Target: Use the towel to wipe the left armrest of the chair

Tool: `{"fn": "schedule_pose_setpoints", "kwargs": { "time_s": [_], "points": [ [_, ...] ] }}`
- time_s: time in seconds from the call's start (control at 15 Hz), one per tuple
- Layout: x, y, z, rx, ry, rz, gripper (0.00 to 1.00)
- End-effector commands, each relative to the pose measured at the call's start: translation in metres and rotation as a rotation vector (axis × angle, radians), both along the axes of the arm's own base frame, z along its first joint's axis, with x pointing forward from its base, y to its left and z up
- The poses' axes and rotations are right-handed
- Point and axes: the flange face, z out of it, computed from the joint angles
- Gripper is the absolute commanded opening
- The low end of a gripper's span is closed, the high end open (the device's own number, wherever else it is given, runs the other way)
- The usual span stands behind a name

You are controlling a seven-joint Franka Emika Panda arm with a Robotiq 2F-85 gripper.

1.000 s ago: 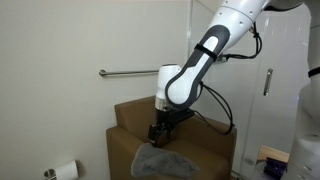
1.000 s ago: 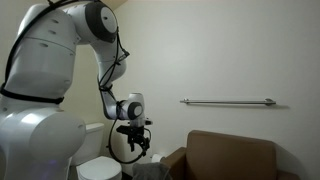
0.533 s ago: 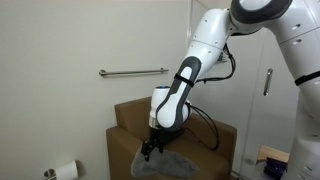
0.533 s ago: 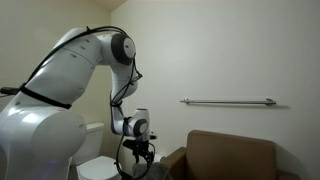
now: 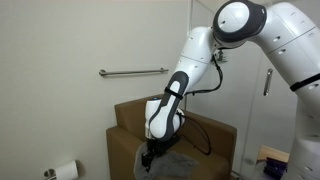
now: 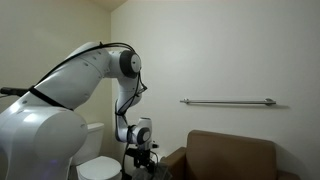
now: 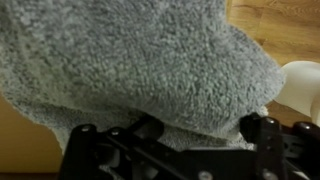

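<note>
**Chair** (image 5: 208,140): brown, boxy. Holds the towel (image 5: 176,165), a grey heap just beside the left armrest (image 5: 122,153). The picture's bottom edge cuts off the towel's lower part.

**Claw** (image 5: 150,157): down on the towel, partly masked by the arm. In the wrist view its dark fingers (image 7: 82,138) stand wide apart with cloth bulging between them. They do not pinch the cloth yet.

**Paper roll** (image 5: 66,172): white, low on the wall and well apart from the chair.
</note>
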Motion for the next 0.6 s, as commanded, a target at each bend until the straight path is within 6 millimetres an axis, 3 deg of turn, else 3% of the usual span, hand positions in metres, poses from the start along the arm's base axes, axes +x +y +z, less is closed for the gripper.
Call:
{"fn": "schedule_pose_setpoints", "kwargs": {
  "time_s": [0.0,0.4,0.53],
  "points": [
    [0.002,-0.006,-0.002,-0.036,0.057,0.040,0.47],
    [0.030,-0.009,0.007,-0.032,0.109,0.040,0.10],
    [0.043,-0.015,0.006,-0.027,0.134,0.022,0.06]
  ]
}}
